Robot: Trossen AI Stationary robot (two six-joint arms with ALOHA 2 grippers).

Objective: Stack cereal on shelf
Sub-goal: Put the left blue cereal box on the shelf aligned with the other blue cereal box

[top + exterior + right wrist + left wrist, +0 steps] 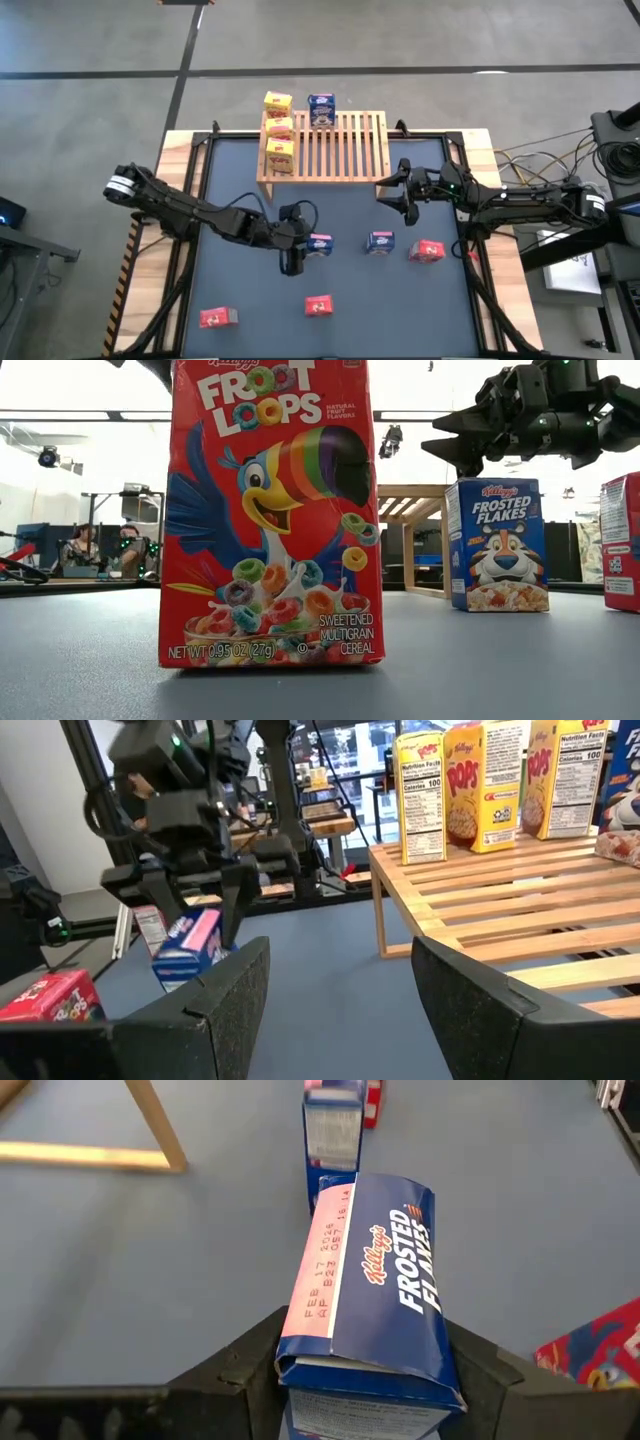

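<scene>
The wooden slatted shelf (340,150) stands at the table's far side. Three yellow boxes (280,128) stand in a row on its left end, and one blue box (321,108) stands at its far edge. My left gripper (298,252) is at mid-table, shut on a blue Frosted Flakes box (370,1280). A second blue box (380,241) and a red box (427,251) stand upright to its right. Two more red boxes (318,305) (218,317) sit near the near edge. My right gripper (392,195) hovers open by the shelf's near right corner. My left gripper pinches the blue box between its two fingers (255,1370), one on each side of the box's end nearest the wrist (340,1365). In the right wrist view the fingers (225,895) come down on it from above. The box (190,948) is tilted; whether its lower edge touches the table cannot be told.
In the low view the near red box (270,510) hides the left gripper; the standing blue box (497,545) and my raised right gripper (440,445) show to its right. Apart from the blue box at the far edge, the shelf's slats (500,910) lie bare right of the yellow boxes. Bare mat lies between the boxes.
</scene>
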